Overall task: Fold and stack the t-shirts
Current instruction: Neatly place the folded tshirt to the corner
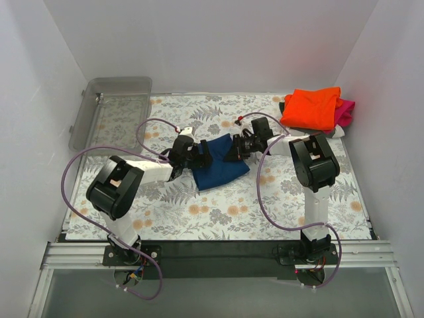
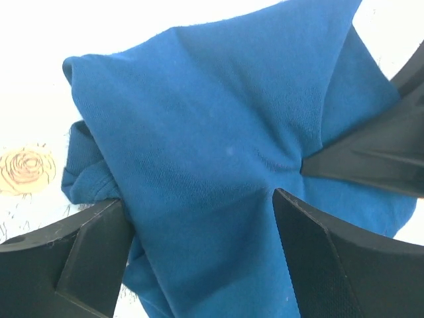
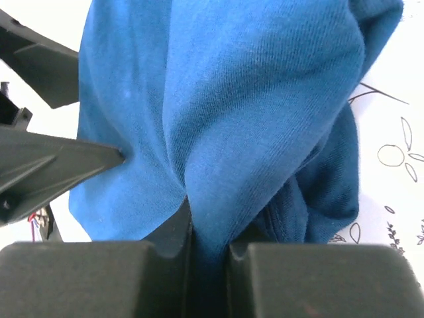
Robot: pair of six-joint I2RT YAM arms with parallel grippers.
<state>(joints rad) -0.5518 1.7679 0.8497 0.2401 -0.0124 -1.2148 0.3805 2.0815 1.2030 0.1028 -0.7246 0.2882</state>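
Note:
The navy blue t-shirt (image 1: pixel 222 171) lies bunched in the middle of the table, its print hidden. My left gripper (image 1: pixel 191 156) is at its left end. In the left wrist view (image 2: pixel 195 202) the jaws stand wide apart with the blue cloth (image 2: pixel 199 132) spread between the fingers (image 2: pixel 311 258). My right gripper (image 1: pixel 240 148) is at the shirt's upper right and shut on a fold of the blue cloth (image 3: pixel 265 99), as the right wrist view (image 3: pixel 209 232) shows. A folded orange t-shirt (image 1: pixel 310 107) lies on a magenta one (image 1: pixel 346 112) at the back right.
A clear plastic bin (image 1: pixel 109 112) stands at the back left, partly off the flowered tablecloth (image 1: pixel 218 212). White walls close in the left, back and right. A pale strip of cloth (image 1: pixel 336 134) shows just below the stack.

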